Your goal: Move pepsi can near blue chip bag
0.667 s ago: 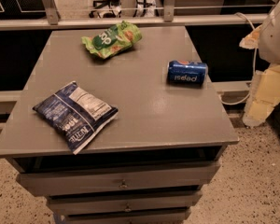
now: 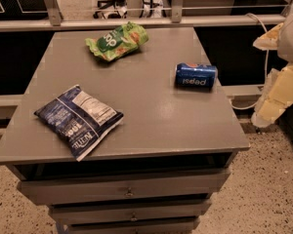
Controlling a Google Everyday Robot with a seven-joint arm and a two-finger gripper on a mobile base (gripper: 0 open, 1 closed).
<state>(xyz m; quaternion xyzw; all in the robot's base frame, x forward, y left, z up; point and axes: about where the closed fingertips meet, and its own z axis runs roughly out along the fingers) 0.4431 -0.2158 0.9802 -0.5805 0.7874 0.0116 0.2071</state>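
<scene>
Position of the pepsi can (image 2: 196,75) decides the coming move. It lies on its side on the grey bench (image 2: 151,130), close to the right edge and about midway between the far and near edges. Its long axis runs roughly parallel to the front edge, so one silver end faces the right edge and the logo end faces the middle of the bench. The lettering reads upside down from this view.

The blue chip bag (image 2: 78,118) lies flat near the front-left corner, well apart from the can, with its white label panel facing up. The line from can to bag runs diagonally toward that corner. A green chip bag (image 2: 117,40) sits near the far edge, left of centre, off that line and unlikely to get in the way.

The gripper (image 2: 273,101) hangs off the bench, beyond the right edge, roughly level with the can's stretch of that edge; it is open. Nothing is held yet, so the task appears to be at its start.

From there the can is the nearest thing, straight inward across the right edge. Because the can points its end at that edge, a grasp would probably need to close across the round body, and a rolling can is the likely risk.
</scene>
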